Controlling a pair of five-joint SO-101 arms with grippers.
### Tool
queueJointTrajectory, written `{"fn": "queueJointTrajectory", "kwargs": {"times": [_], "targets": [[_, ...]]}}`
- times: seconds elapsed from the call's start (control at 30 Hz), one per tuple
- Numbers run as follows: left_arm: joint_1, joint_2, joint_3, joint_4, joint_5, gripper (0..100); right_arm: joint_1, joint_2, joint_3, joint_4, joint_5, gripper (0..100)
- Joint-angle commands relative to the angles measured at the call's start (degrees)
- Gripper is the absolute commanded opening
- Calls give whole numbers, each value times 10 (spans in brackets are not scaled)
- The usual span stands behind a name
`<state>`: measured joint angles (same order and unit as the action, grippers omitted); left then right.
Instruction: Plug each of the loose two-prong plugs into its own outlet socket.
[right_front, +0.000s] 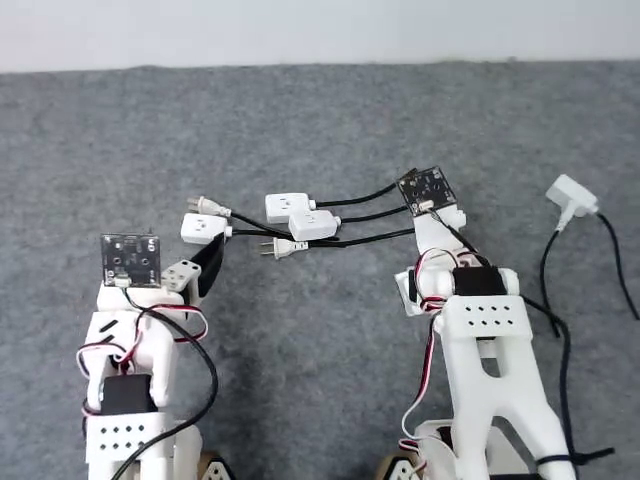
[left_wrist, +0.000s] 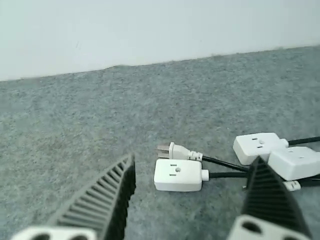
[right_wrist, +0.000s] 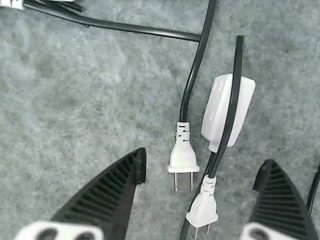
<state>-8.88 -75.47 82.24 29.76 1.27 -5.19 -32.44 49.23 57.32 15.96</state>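
Note:
Three white outlet sockets lie mid-table: one (right_front: 203, 228) nearest my left arm, two more (right_front: 285, 207) (right_front: 313, 224) beside it, black cords running right. A loose two-prong plug (right_front: 205, 206) lies just behind the first socket, another (right_front: 280, 248) in front of the pair. My left gripper (left_wrist: 194, 161) is open well above the carpet, facing the near socket (left_wrist: 177, 175) and plug (left_wrist: 172, 150). My right gripper (right_wrist: 205, 159) is open above two white plugs (right_wrist: 182, 160) (right_wrist: 202, 212) and a white socket (right_wrist: 227, 112) lying on its side.
Grey carpet covers the table up to a white wall behind. A white adapter (right_front: 570, 195) with a black cord lies at the far right. Black cords (right_front: 375, 215) cross the space between the sockets and the right arm (right_front: 485, 320).

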Motion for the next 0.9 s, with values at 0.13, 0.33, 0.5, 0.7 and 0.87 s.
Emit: {"fn": "queueJointTrajectory", "kwargs": {"times": [0.13, 0.33, 0.5, 0.7, 0.87], "targets": [[76, 0, -6, 18, -53, 349, -7, -19, 29, -66, -7, 339], [113, 1, 11, 12, -83, 349, -7, -19, 30, -73, -5, 340], [113, 1, 21, -4, -98, 349, -7, -16, 30, -73, -6, 340], [76, 2, 20, -25, -97, 349, -7, -14, 31, -73, -6, 340], [62, 26, 7, -26, -71, 349, -7, -14, 44, -104, -7, 340]]}}
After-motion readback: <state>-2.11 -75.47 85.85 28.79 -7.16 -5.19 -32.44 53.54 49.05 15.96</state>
